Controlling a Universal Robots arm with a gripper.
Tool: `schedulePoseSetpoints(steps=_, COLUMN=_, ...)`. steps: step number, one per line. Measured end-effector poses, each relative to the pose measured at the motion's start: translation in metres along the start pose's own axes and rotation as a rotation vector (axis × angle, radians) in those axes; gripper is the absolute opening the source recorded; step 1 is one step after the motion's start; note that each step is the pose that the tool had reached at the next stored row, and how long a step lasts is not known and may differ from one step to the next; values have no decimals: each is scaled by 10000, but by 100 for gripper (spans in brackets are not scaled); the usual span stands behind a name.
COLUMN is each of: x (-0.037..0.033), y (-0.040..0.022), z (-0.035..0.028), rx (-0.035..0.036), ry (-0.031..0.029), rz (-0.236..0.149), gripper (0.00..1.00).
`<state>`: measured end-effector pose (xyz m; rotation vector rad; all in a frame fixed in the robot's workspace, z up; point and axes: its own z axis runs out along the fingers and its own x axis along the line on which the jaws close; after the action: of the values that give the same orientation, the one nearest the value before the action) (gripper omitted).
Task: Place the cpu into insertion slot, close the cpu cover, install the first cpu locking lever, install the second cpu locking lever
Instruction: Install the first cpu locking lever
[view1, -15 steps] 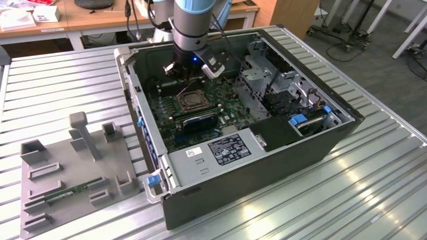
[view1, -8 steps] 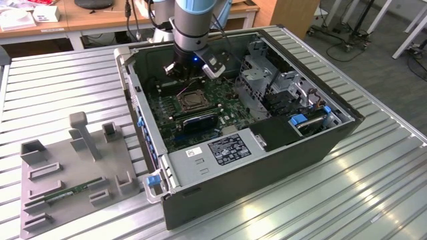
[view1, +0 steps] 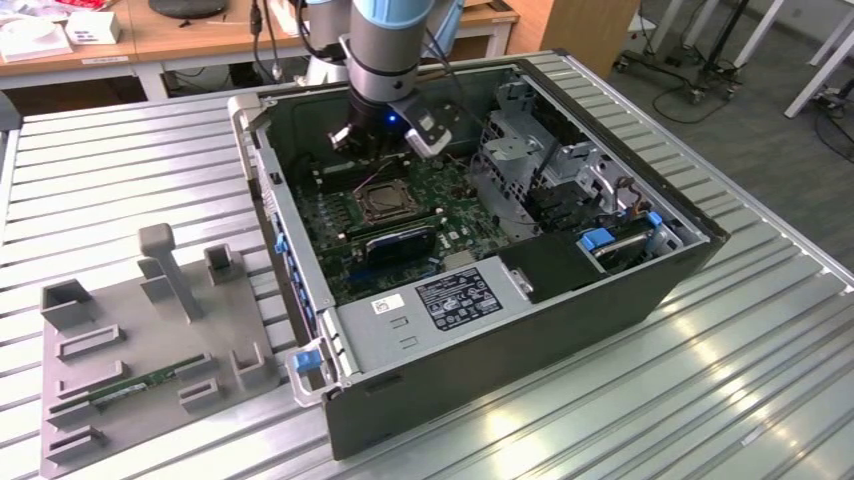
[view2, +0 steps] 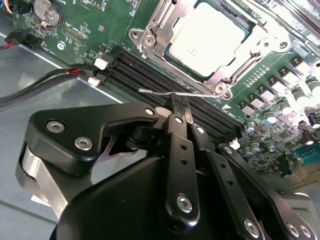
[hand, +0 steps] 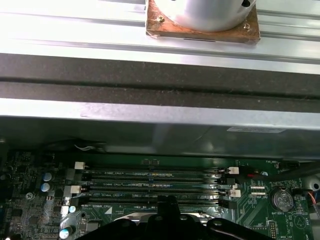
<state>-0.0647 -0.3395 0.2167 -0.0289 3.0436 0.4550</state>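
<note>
Gripper (view2: 179, 104) fingers are pressed together, tips right at the thin lever (view2: 152, 92); pinching it or just pushing, I can't tell. Past the memory slots (view2: 125, 65), the chip (view2: 207, 37) sits under its closed cover (view2: 144, 37). The risk as I judge it: that springy lever slips off the tips and snaps back.

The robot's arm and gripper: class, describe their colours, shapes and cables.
The arm is a grey tube with a pale blue joint band, a small blue light near its wrist and black cables alongside. The gripper is matt black, built of jointed link bars fastened with silver screws.
</note>
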Motion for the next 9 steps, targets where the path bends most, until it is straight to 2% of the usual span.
schedulePoseSetpoints(steps=9, x=-20, y=-4, z=9, rx=0, ry=-1, rz=1, gripper=11)
